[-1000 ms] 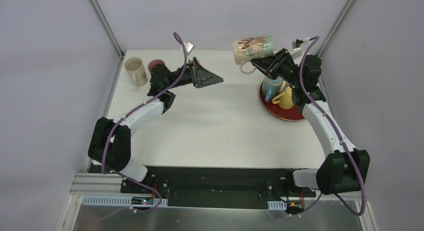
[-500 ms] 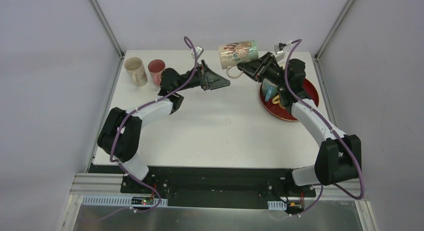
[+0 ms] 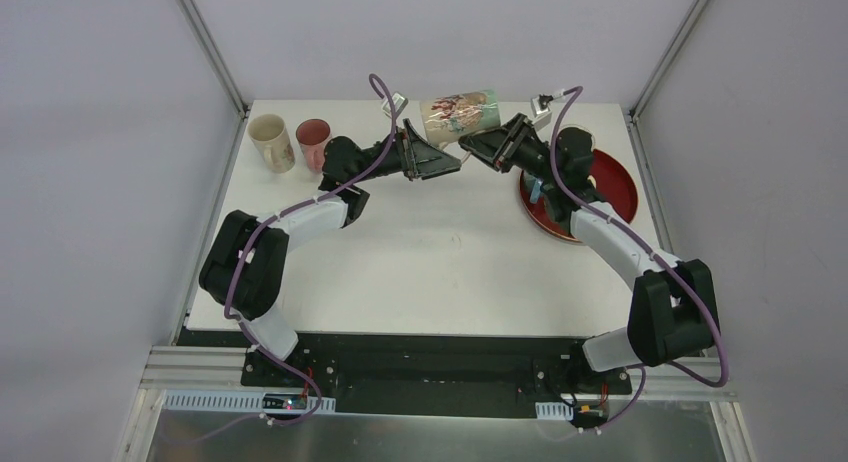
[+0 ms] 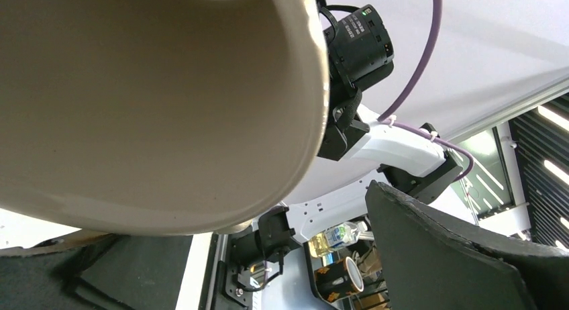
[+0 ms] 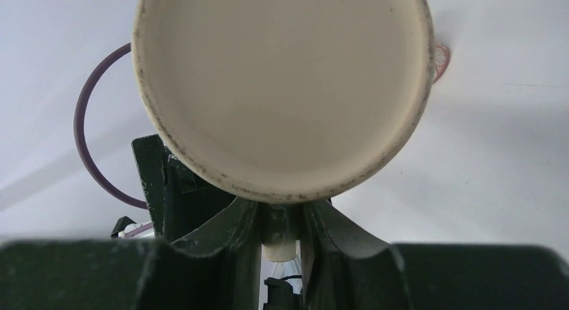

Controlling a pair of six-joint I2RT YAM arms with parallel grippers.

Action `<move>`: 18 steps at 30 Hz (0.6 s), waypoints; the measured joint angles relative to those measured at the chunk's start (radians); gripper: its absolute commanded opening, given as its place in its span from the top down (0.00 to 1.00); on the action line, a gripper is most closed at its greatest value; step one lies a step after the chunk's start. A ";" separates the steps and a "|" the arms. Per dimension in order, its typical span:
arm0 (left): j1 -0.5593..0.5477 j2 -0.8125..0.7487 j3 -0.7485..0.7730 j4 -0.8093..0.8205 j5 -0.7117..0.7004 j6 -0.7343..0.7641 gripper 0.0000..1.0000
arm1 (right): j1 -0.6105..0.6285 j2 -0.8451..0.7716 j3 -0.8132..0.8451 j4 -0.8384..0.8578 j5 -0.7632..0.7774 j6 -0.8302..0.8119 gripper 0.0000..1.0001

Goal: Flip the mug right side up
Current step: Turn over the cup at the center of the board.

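The mug (image 3: 458, 113), cream with a coloured picture, lies on its side in the air above the table's far middle. My right gripper (image 3: 482, 148) is shut on its handle from the right. In the right wrist view the handle (image 5: 282, 237) sits pinched between the fingers and a round cream end of the mug (image 5: 282, 88) faces the camera. My left gripper (image 3: 446, 163) is open, just under and left of the mug. In the left wrist view the mug's wall (image 4: 147, 102) fills the upper left, close above the open jaws, with one finger (image 4: 449, 256) at the right.
A cream mug (image 3: 271, 142) and a pink cup (image 3: 313, 135) stand upright at the far left. A red tray (image 3: 612, 185) at the far right holds a blue mug (image 3: 537, 190), partly hidden by the right arm.
The right arm carried the mug leftward from above the tray to the far middle. The left gripper moved only a little to the right and now sits right under the mug.
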 measured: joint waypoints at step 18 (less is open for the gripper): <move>0.035 0.003 0.007 -0.005 0.007 -0.039 0.33 | 0.075 0.074 -0.077 0.238 0.076 0.002 1.00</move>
